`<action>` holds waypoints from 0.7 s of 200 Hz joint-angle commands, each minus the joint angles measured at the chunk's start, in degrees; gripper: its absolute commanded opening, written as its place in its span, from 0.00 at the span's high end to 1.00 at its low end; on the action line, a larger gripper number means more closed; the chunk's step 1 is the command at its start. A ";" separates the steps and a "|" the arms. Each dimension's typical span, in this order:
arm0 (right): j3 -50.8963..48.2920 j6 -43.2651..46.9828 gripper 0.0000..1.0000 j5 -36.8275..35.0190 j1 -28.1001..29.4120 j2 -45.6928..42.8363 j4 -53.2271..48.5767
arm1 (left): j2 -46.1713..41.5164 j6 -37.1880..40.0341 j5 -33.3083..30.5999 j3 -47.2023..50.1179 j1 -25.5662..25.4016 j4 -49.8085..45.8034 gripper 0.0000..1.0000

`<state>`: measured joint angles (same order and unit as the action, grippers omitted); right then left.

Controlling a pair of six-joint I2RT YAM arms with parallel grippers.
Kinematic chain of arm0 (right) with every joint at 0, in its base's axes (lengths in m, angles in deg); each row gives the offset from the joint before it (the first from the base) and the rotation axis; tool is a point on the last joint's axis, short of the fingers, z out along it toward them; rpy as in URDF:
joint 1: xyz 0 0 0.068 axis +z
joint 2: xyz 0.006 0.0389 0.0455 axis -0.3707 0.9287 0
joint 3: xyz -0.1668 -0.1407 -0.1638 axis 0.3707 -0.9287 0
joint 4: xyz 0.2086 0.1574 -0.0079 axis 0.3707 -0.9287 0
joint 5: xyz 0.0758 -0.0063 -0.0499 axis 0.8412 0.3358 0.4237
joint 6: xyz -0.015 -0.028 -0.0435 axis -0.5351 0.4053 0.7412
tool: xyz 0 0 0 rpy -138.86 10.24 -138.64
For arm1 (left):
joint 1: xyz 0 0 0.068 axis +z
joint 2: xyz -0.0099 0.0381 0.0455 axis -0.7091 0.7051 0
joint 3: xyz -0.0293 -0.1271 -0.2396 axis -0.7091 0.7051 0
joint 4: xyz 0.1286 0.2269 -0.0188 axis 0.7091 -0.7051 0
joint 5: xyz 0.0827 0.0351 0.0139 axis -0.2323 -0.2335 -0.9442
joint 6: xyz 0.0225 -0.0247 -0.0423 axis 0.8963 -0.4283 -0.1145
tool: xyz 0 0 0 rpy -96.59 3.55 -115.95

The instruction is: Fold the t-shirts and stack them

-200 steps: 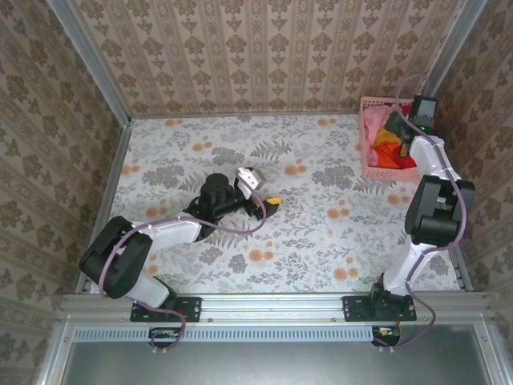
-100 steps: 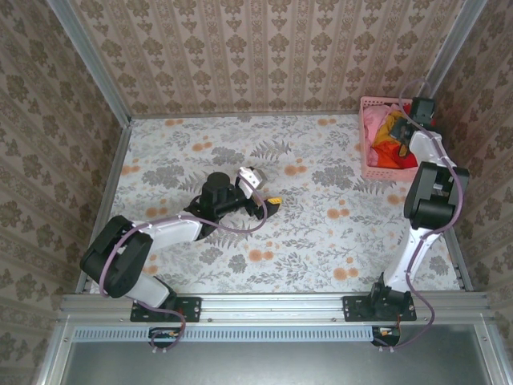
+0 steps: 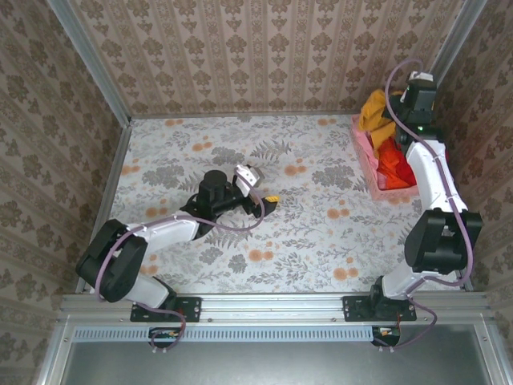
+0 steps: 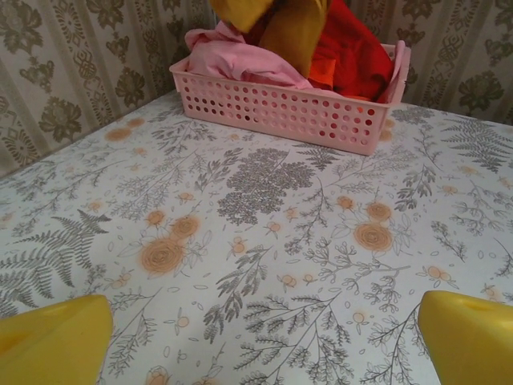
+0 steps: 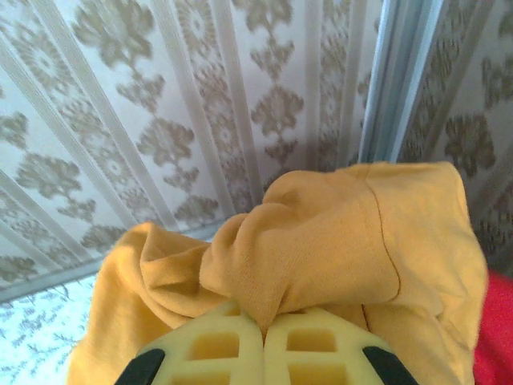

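Right gripper (image 5: 263, 335): closed on a fold of the orange-yellow t-shirt (image 5: 321, 233), which is hung over the pink basket (image 4: 280, 108).
Left gripper (image 4: 256, 337): jaws wide apart, nothing held.
Handling: judged soft, light, limp; shoulder seams preferred for hold.

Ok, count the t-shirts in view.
4: an orange-yellow t-shirt held up in the right pincer; a pink t-shirt, a red t-shirt and an orange t-shirt in the pink basket. More may be buried underneath.
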<state>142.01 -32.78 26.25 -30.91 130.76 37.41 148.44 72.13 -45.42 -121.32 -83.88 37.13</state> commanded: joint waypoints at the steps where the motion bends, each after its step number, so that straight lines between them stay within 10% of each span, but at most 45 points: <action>1: 4.05 1.70 1.00 -2.99 -1.11 2.42 -2.86 | -0.50 -0.16 2.86 -2.83 0.99 -0.35 0.00; 77: -4.53 -5.59 0.97 -5.30 -5.00 4.51 -5.66 | -0.96 -1.93 2.84 -0.99 1.33 -0.08 0.00; 110: -6.20 -4.31 0.34 -2.41 -5.05 2.08 -6.40 | -0.59 -1.78 2.92 -1.42 1.53 -0.17 0.00; 140: -10.63 -3.67 0.18 -3.17 -4.96 -3.00 -4.81 | 0.63 -2.60 4.53 -2.58 1.45 1.13 0.00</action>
<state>134.03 -36.46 23.25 -36.11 133.54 32.25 148.44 71.22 -43.46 -122.63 -82.92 36.74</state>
